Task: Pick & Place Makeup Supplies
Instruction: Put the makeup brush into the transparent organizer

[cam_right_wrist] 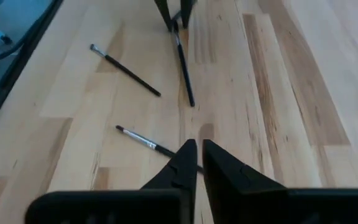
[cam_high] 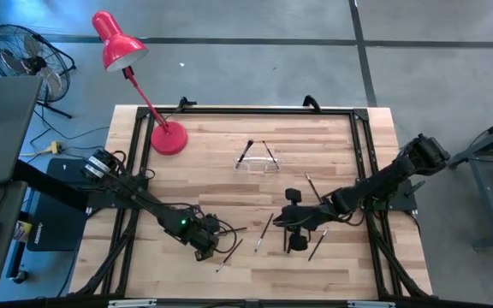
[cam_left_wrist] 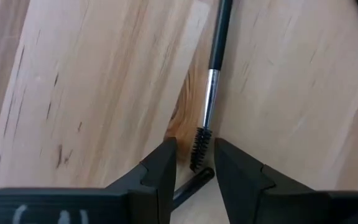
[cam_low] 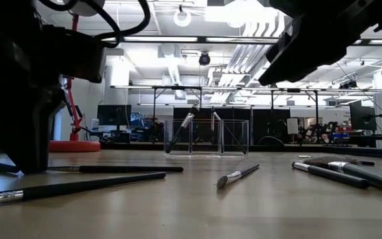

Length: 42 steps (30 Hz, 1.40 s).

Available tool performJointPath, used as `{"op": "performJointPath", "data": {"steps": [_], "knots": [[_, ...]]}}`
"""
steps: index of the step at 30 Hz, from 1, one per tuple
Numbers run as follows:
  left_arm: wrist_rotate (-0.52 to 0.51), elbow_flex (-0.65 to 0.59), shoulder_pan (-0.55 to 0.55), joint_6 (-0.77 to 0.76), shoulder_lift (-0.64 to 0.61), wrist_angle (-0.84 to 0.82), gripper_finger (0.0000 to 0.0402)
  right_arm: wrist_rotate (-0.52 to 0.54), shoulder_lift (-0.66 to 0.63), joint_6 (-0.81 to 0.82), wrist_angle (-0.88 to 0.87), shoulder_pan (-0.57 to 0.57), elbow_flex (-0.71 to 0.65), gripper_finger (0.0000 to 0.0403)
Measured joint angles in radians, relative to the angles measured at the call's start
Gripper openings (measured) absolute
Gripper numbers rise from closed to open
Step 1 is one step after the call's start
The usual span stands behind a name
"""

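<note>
Your left gripper [cam_left_wrist: 194, 165] is hovering released astride the spoolie brush [cam_left_wrist: 209, 93] on the tabletop [cam_left_wrist: 92, 81], so be centring before clenching, while your right gripper [cam_right_wrist: 196, 155] is sitting nearly clenched, grasping nothing.

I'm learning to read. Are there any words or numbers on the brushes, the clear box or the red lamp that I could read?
None can be read.
Brushes on the table: no writing shows.
Clear box: no label shows.
Red lamp: no writing shows.
Screens in the room behind, in the low view: too small and blurred to read.
</note>
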Motion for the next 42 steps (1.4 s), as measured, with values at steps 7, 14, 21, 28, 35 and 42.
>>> {"op": "performJointPath", "data": {"steps": [7,14,21,28,35,42], "knots": [[-0.011,0.000,0.000,0.057,0.000,-0.001,0.0104,0.000,-0.001,-0.014,0.064,-0.003,0.000,0.0081],[0.003,0.000,0.001,0.095,0.001,0.000,0.0020,-0.015,0.096,-0.063,0.168,-0.020,0.017,0.0113],[0.014,0.000,0.001,0.095,0.001,-0.003,0.0005,-0.027,0.237,-0.076,0.169,-0.042,0.130,0.0126],[0.023,0.057,0.001,0.096,0.005,-0.075,0.0002,-0.102,0.326,-0.221,0.129,-0.089,0.256,0.0129],[0.007,0.144,0.001,0.157,0.004,-0.154,0.0001,-0.176,0.386,-0.297,0.100,-0.136,0.321,0.0154],[-0.017,0.210,0.007,0.176,0.003,-0.234,0.0000,-0.232,0.407,-0.326,0.094,-0.153,0.321,0.0186]]}}
